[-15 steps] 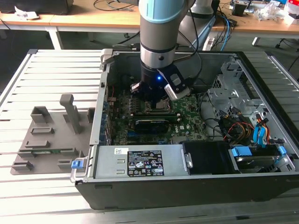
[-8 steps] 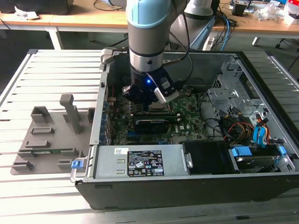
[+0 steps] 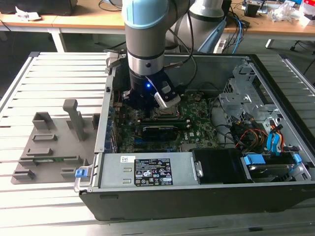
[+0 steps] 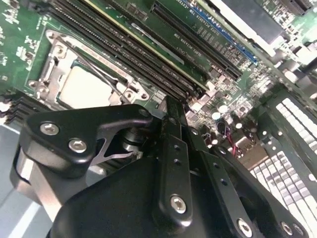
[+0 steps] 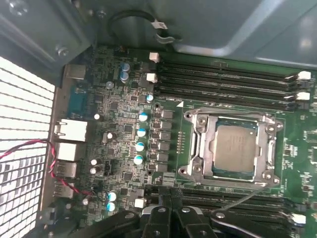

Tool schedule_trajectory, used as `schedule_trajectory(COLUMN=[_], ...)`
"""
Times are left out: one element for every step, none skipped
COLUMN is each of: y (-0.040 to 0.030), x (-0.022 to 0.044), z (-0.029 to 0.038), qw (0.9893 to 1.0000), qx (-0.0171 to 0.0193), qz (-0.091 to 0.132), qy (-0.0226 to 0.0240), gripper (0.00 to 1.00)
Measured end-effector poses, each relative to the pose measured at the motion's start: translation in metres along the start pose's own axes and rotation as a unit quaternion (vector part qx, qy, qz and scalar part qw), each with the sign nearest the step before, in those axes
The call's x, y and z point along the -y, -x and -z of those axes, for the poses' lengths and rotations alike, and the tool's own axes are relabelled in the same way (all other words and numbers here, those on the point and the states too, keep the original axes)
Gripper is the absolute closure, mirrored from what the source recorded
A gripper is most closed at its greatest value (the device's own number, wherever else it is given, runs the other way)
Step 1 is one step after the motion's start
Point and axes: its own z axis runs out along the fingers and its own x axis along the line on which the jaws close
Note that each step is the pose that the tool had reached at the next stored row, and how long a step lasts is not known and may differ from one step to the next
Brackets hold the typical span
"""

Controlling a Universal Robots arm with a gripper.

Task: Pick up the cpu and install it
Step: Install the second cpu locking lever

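Note:
The cpu (image 5: 237, 148), a flat silvery square, lies in the metal-framed socket (image 5: 198, 148) on the green motherboard; the second wrist view shows the cpu (image 4: 86, 89) too, with the thin wire lever (image 4: 106, 73) crossing one corner. My gripper (image 5: 171, 212) hangs just above the board beside the socket, close to the lever's free end (image 5: 218, 215). Its black fingers (image 4: 171, 148) stand together with nothing between them. In the exterior view the arm's wrist (image 3: 145, 93) reaches down into the open computer case over the socket area.
Rows of memory slots (image 5: 228, 74) run along both sides of the socket. The case wall (image 3: 106, 113), a power supply (image 3: 147, 169), drive bays (image 3: 266, 162) and loose cables (image 3: 246, 130) surround the board. A grey fixture tray (image 3: 54, 142) lies on the slatted table at the exterior view's left.

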Motion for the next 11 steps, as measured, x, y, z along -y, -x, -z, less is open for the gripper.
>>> schedule_trajectory(y=[0.0009,0.0023,0.0031,0.0039,0.0050,0.0059,0.0079,0.0110,0.0160,0.0207,0.0250], x=[-0.0002,-0.0005,-0.0007,-0.0010,-0.0014,-0.0016,-0.0018,-0.0017,-0.0013,-0.0009,-0.0005], z=[0.0032,0.0078,0.0115,0.0154,0.0214,0.0248,0.0291,0.0309,0.0313,0.0314,0.0313], qw=[1.0000,1.0000,1.0000,1.0000,1.0000,1.0000,1.0000,1.0000,1.0000,1.0000,1.0000], qx=[-0.0001,-0.0001,0.0000,0.0000,-0.0001,0.0000,0.0000,0.0000,-0.0003,-0.0008,-0.0014], qz=[0.000,0.000,0.000,0.000,0.000,0.000,0.000,0.000,0.000,0.000,0.000], qy=[-0.0001,-0.0002,-0.0001,-0.0001,-0.0002,-0.0002,-0.0001,-0.0001,-0.0001,-0.0001,0.0000], gripper=[0.89,0.89,0.89,0.89,0.89,0.89,0.89,0.89,0.89,0.89,0.89])
